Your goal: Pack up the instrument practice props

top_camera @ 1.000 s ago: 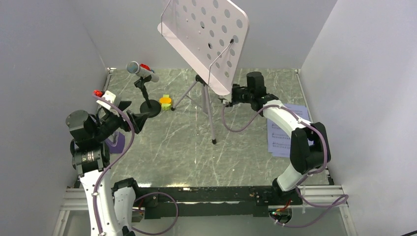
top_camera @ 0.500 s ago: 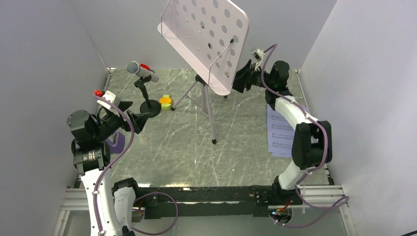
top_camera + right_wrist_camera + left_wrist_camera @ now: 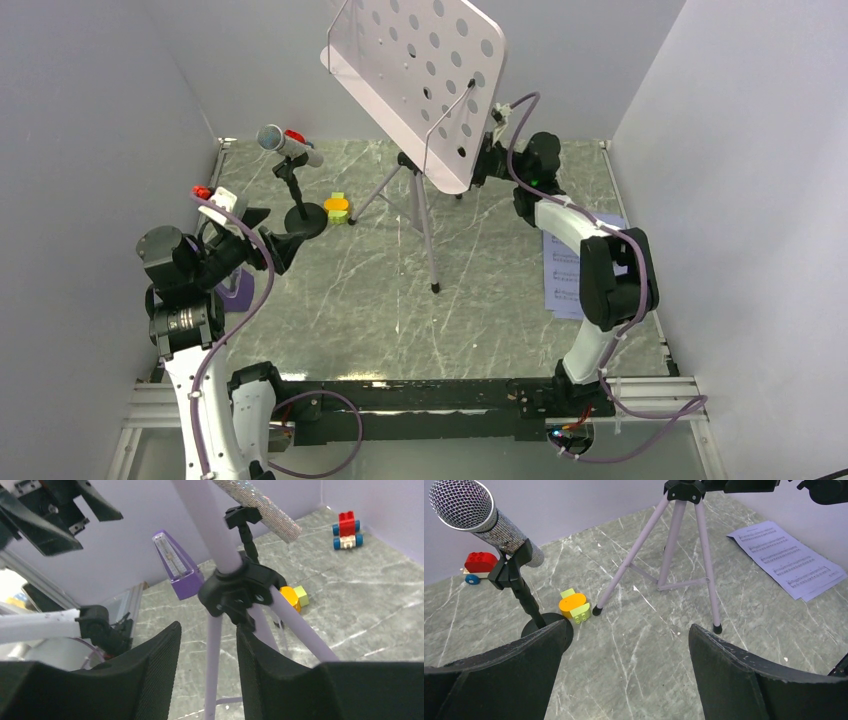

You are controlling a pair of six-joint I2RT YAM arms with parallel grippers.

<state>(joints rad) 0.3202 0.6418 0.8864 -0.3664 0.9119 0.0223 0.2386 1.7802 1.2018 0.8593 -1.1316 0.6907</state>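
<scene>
– Jaws first: how are they set?

– Two grippers are counted. The left gripper [image 3: 626, 630] is spread wide, and nothing is held between its two fingers. The right gripper [image 3: 207, 630] is parted by a narrow gap. One pale leg of the stand [image 3: 235, 587] is seen through that gap, but whether it is touched cannot be told.

– And the props, counted?

– One stand is seen upright toward the back of the table [image 3: 380, 300], on three legs. The right gripper is raised just beside the lower right edge of its perforated desk. One mic [image 3: 474, 510] is clipped on its round-base holder at the left rear. One block [image 3: 574, 606] lies just beside that base, between it and the nearest leg's foot. One metronome [image 3: 175, 567] stands upright at the left edge, largely hidden by the left arm from above.

– Pages?

– At least two pages [image 3: 784, 555] are laid flat and overlapping on the right side, well apart from the stand's feet. One toy car [image 3: 479, 565] is parked behind the mic, near the back wall.
</scene>
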